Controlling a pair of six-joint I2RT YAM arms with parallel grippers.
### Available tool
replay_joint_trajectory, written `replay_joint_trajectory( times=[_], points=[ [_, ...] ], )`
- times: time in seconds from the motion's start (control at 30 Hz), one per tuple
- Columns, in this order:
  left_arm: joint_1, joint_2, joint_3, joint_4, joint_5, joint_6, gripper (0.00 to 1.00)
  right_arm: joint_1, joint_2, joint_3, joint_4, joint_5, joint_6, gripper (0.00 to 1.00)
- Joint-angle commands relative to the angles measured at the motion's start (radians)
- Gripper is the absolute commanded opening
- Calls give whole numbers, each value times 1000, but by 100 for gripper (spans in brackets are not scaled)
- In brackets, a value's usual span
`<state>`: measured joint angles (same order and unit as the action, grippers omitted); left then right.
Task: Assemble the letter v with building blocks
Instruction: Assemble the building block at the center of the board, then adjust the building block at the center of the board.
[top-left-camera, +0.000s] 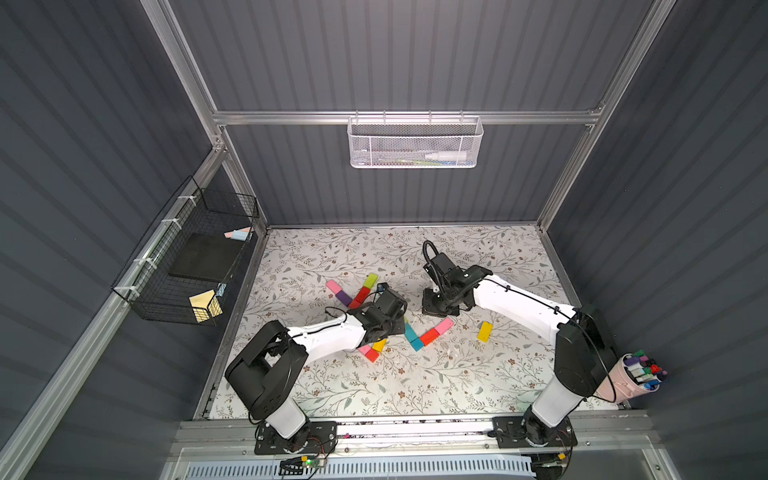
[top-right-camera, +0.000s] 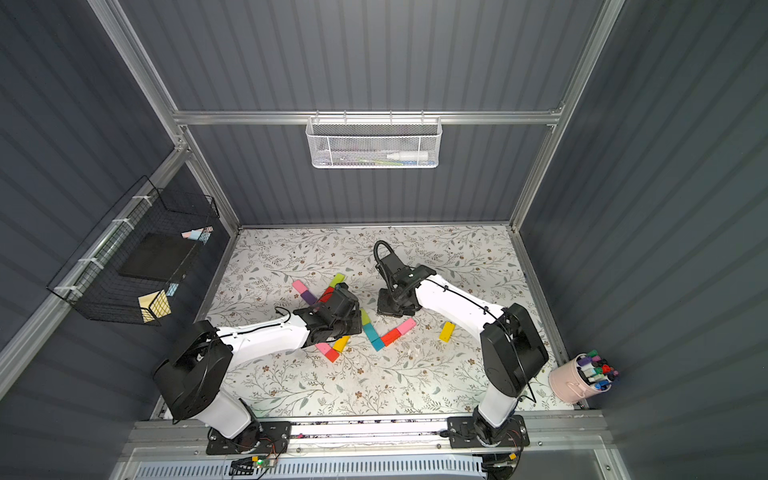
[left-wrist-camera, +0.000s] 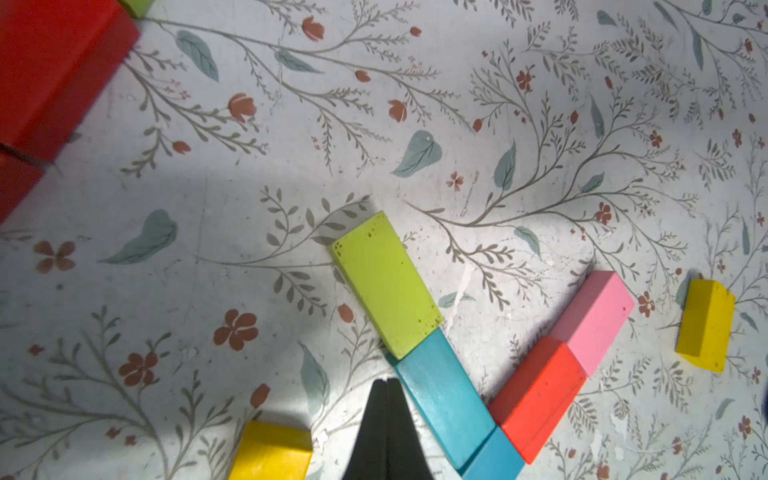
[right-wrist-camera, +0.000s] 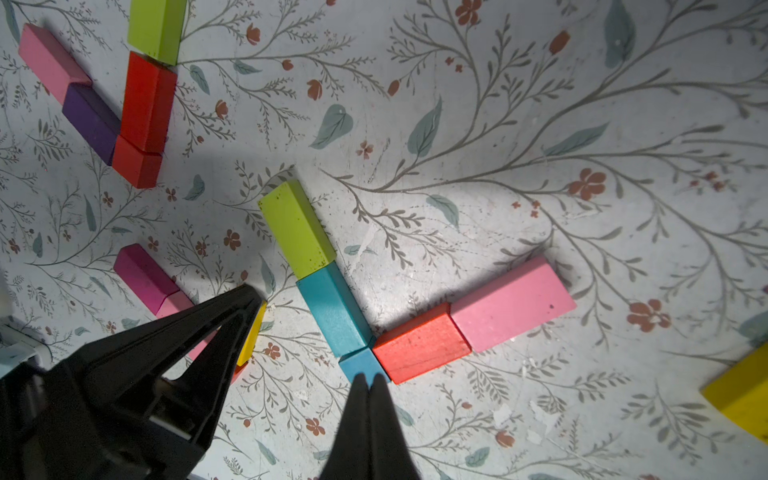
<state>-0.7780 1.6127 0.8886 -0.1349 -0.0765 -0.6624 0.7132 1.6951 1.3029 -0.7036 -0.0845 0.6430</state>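
- The left gripper (left-wrist-camera: 386, 384) has its jaws pressed together with nothing between them. Its tip is just beside the teal block (left-wrist-camera: 446, 399).
- The right gripper (right-wrist-camera: 368, 378) is likewise closed and empty. In its wrist view the tip lines up with the small blue square block (right-wrist-camera: 359, 363); whether they touch cannot be told.
- Near the middle of the floral table (top-left-camera: 415, 395) a V lies flat. The lime block (right-wrist-camera: 297, 228) and the teal block form one arm end to end, and the red-orange block (right-wrist-camera: 419, 343) and the pink block (right-wrist-camera: 513, 303) form the other. The arms meet at the blue square.
- Towards the table's right edge, a lone yellow block (left-wrist-camera: 706, 324) lies apart from the V.
- Towards the back and left of the table lies a second V (right-wrist-camera: 147, 102) of pink, purple, red and lime bricks.
- A magenta block (right-wrist-camera: 141, 276) lies by the left gripper, and the bricks next to it are partly hidden.
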Motion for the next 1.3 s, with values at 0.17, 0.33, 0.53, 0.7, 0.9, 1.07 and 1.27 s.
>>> replay_joint_trajectory(
  times=[0.17, 0.33, 0.53, 0.7, 0.9, 1.07, 1.27],
  points=[
    [-6, 28, 12, -55, -31, -18, 0, -9, -9, -13, -12, 15, 4, 0],
    [-5, 39, -10, -48, -28, -21, 0, -12, -13, -21, -10, 14, 4, 0],
    [0, 33, -15, -41, -35, -29, 0, -14, -21, -33, -4, 13, 9, 0],
    [6, 57, -22, -40, -29, -25, 0, -12, -26, -34, -5, 13, 9, 0],
    [38, 39, -43, -27, -21, -20, 0, -15, -26, -38, -4, 14, 10, 0],
    [56, 31, -43, -18, -13, -10, 0, -15, -23, -37, -1, 9, 12, 0],
    [60, 44, -51, -10, 0, 1, 0, -16, -23, -38, -4, 11, 10, 0]
  ],
)
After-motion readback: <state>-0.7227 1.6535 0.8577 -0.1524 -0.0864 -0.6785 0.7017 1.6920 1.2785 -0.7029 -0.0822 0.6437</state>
